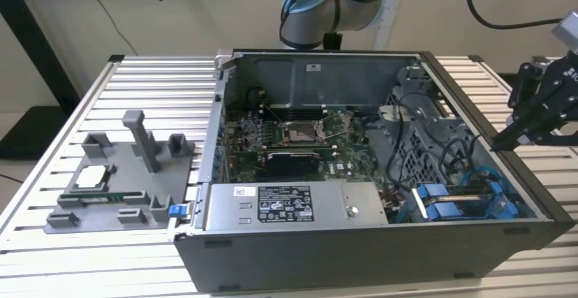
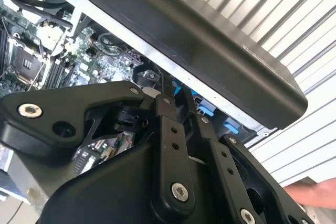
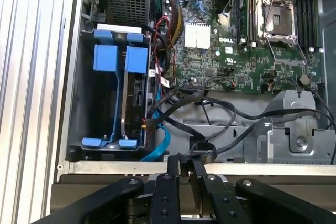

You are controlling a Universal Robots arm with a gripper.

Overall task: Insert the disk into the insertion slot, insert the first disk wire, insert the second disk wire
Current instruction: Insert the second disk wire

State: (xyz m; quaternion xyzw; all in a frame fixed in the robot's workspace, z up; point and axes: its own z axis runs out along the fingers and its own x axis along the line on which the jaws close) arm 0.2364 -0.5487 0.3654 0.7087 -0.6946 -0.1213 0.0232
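The black end effector is seen outside the open black metal computer case, at the exterior view's right. It is closed w/ nothing held. The flat silver-grey disk in its bright blue plastic frame is found in the bay just inside the case there, i.e. lower & toward the exterior view's left. Its long side is pointed at the end effector.

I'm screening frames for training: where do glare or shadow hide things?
Exterior view: even light, computer case interior readable. First wrist view: table slats glare pale, drive bay wall shadowed. Second wrist view: black gripper reads dark beside bright slats.
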